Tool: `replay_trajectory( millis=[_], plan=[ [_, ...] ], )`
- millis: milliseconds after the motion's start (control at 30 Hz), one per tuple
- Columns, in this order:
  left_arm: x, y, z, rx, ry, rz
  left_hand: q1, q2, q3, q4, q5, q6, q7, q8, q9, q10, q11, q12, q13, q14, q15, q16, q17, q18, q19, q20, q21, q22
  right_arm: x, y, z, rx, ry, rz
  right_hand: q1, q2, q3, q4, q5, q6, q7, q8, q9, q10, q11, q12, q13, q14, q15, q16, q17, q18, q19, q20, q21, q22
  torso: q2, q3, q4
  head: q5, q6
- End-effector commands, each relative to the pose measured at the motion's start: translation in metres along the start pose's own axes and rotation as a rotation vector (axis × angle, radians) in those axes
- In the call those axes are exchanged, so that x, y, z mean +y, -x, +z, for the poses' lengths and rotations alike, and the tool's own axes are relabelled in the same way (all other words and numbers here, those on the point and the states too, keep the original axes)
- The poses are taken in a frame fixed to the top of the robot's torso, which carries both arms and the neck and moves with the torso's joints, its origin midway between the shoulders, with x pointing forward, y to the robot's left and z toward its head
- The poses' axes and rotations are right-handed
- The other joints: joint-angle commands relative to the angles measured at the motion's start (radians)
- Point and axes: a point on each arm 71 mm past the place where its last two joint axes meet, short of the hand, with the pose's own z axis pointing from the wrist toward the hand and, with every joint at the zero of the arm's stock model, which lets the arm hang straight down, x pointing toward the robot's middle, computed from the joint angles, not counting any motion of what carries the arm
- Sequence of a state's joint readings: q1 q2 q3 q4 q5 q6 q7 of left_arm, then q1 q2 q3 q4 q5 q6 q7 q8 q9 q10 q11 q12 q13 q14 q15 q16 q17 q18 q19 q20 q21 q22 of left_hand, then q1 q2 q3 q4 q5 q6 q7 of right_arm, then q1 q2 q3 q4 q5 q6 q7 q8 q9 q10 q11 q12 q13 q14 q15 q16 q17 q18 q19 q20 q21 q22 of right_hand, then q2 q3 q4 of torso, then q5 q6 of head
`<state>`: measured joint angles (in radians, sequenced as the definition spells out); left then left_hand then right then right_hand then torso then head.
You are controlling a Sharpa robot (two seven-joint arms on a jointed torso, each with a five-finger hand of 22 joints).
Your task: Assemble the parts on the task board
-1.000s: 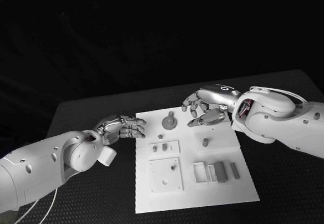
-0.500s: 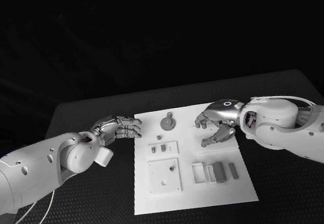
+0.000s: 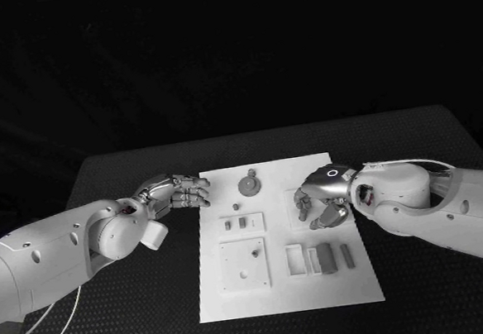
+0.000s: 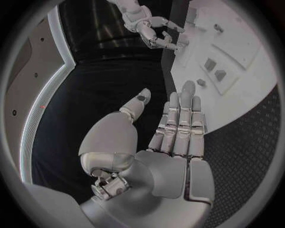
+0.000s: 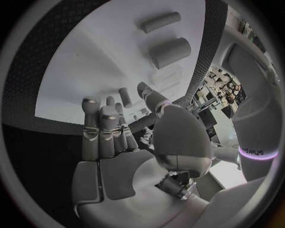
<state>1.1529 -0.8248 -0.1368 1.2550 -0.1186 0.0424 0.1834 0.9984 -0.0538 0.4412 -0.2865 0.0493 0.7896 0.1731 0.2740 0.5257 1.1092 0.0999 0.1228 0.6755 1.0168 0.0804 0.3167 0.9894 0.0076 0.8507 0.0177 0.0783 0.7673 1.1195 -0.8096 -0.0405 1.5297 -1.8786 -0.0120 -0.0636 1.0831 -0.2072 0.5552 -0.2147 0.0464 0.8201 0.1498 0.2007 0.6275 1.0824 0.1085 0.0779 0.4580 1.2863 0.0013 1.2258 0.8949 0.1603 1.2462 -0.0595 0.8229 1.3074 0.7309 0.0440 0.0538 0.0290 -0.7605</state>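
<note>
The white task board [image 3: 290, 292] lies mid-table. On it are a round disc part [image 3: 250, 185], two small pieces [image 3: 238, 223], a square plate [image 3: 245, 264] and several upright grey blocks [image 3: 326, 257]. My right hand [image 3: 322, 203] hangs low over the board's right middle, fingers pointing down, covering the spot where a small peg stood. In the right wrist view the right hand [image 5: 118, 142] has bent fingers and a grey peg [image 5: 125, 95] sits between them and the thumb, not clearly pinched. My left hand [image 3: 177, 192] rests by the board's far left corner; the left hand [image 4: 172, 137] is flat and holds nothing.
Black textured table [image 3: 129, 315] surrounds the board on all sides. The left wrist view shows the board [image 4: 249, 42] with small pieces [image 4: 211, 64] and the right hand [image 4: 151, 28] beyond. Two grey blocks [image 5: 171, 51] stand past my right fingers.
The right hand has come from the board's far right edge toward me and down onto the peg's spot. The left hand has hardly moved.
</note>
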Motion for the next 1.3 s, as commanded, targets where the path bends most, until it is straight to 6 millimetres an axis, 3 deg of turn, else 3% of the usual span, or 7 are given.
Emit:
replay_trajectory(
  millis=[33, 100, 233, 767, 967, 1300],
  plan=[
    [-0.002, -0.002, 0.001, 0.010, -0.016, -0.010, 0.007, 0.006, -0.007, -0.002, 0.000, 0.004, 0.005, 0.007, 0.001, 0.005, 0.002, -0.005, 0.001, 0.008, -0.001, -0.004, 0.001, -0.008, 0.004, -0.002, 0.000, 0.001, 0.000, 0.002, 0.002, -0.031, -0.011, -0.039, 0.007, 0.025, -0.008, -0.020, 0.002, 0.016, 0.004, 0.011, 0.002, 0.030, -0.008, 0.009, -0.003, 0.002, -0.015, 0.003, -0.002, 0.101, 0.004, 0.004, -0.002, 0.018, 0.000, -0.0014, 0.0011, -0.001, 0.000],
    [-0.002, -0.002, 0.001, 0.012, -0.015, -0.010, 0.006, 0.007, -0.008, -0.001, 0.000, 0.006, 0.006, 0.008, 0.001, 0.006, 0.002, -0.005, 0.002, 0.008, -0.001, -0.004, 0.001, -0.008, 0.004, -0.002, 0.000, 0.001, 0.002, 0.003, 0.003, -0.063, -0.002, -0.035, 0.006, 0.058, -0.017, -0.032, 0.002, 0.025, 0.015, 0.016, 0.002, 0.057, -0.017, 0.017, -0.006, 0.003, -0.023, 0.003, -0.004, 0.101, 0.005, 0.005, -0.001, 0.018, 0.000, -0.0026, 0.0008, -0.002, 0.000],
    [-0.002, -0.003, 0.001, 0.015, -0.015, -0.010, 0.006, 0.009, -0.009, -0.001, 0.000, 0.007, 0.007, 0.009, 0.001, 0.008, 0.002, -0.005, 0.002, 0.009, -0.001, -0.004, 0.001, -0.008, 0.005, -0.002, 0.000, 0.001, 0.007, 0.004, 0.007, -0.086, 0.013, -0.027, 0.009, 0.095, -0.031, -0.062, 0.002, 0.044, 0.022, 0.026, 0.000, 0.104, -0.033, 0.030, -0.008, 0.005, -0.038, 0.002, -0.008, 0.101, 0.007, 0.006, -0.001, 0.017, 0.001, -0.0023, 0.0010, -0.003, 0.001],
    [-0.002, -0.003, 0.001, 0.022, -0.012, -0.011, 0.005, 0.010, -0.011, -0.001, 0.000, 0.010, 0.007, 0.010, 0.002, 0.009, 0.001, -0.005, 0.003, 0.010, -0.002, -0.005, 0.002, -0.008, 0.005, -0.003, 0.000, 0.001, 0.011, 0.001, 0.011, -0.075, 0.018, -0.030, 0.031, 0.144, -0.038, -0.076, 0.002, 0.083, 0.008, 0.043, -0.003, 0.165, -0.052, 0.044, -0.010, 0.008, -0.057, 0.006, -0.010, 0.101, 0.010, 0.007, 0.002, 0.019, 0.000, -0.0026, 0.0008, -0.002, -0.005],
    [-0.001, -0.003, 0.001, 0.024, -0.009, -0.011, 0.005, 0.010, -0.012, -0.001, 0.000, 0.010, 0.007, 0.011, 0.002, 0.009, 0.001, -0.006, 0.003, 0.010, -0.002, -0.005, 0.002, -0.008, 0.005, -0.003, 0.000, 0.001, 0.010, -0.001, 0.011, -0.061, 0.007, -0.061, 0.041, 0.146, -0.040, -0.077, 0.002, 0.091, 0.004, 0.047, -0.003, 0.175, -0.056, 0.046, -0.010, 0.007, -0.061, 0.006, -0.011, 0.101, 0.008, 0.008, 0.003, 0.019, 0.000, -0.0023, 0.0004, -0.002, -0.007],
    [-0.001, -0.003, 0.001, 0.027, -0.006, -0.010, 0.004, 0.011, -0.013, -0.001, 0.000, 0.010, 0.008, 0.011, 0.001, 0.010, 0.001, -0.006, 0.003, 0.011, -0.002, -0.005, 0.002, -0.008, 0.006, -0.003, 0.000, 0.001, 0.007, -0.005, 0.011, -0.033, -0.007, -0.069, 0.041, 0.129, -0.049, -0.076, 0.002, 0.096, 0.003, 0.047, -0.005, 0.174, -0.056, 0.040, -0.013, 0.006, -0.060, 0.003, -0.013, 0.101, 0.004, 0.010, 0.001, 0.019, 0.000, -0.0020, 0.0005, -0.002, -0.009]
  ],
)
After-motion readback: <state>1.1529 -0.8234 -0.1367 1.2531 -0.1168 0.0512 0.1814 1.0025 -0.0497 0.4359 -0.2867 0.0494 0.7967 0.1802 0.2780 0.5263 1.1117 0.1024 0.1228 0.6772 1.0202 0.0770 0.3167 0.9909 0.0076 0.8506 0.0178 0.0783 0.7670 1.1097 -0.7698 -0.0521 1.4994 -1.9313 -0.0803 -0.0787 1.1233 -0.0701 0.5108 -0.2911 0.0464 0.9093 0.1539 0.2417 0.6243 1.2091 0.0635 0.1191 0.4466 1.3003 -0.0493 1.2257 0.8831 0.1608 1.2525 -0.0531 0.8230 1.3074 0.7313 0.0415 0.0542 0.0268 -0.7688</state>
